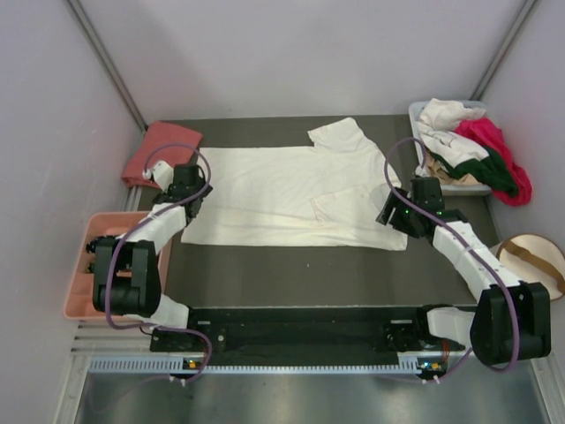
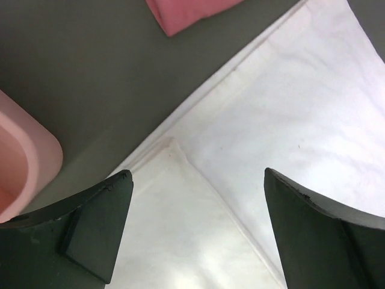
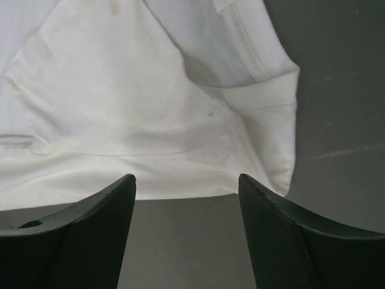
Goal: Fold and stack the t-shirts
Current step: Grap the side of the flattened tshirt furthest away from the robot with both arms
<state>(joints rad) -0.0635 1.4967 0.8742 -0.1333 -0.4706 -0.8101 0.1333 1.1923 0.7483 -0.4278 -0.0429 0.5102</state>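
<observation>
The left tool (image 2: 198, 176) hangs with its jaws wide apart, gripping nothing, over the left edge of the cream-white t-shirt (image 1: 282, 190). The right tool (image 3: 186, 180) is also apart, at the shirt's near right corner. The shirt lies spread across the dark tabletop (image 1: 291, 274), and a folded salmon-pink t-shirt (image 1: 159, 150) lies far left.

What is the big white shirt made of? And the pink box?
The big white shirt looks like soft matte cloth, probably cotton: it wrinkles, folds and has stitched hems. The pink box looks like smooth plastic: stiff walls, rounded corners.
</observation>
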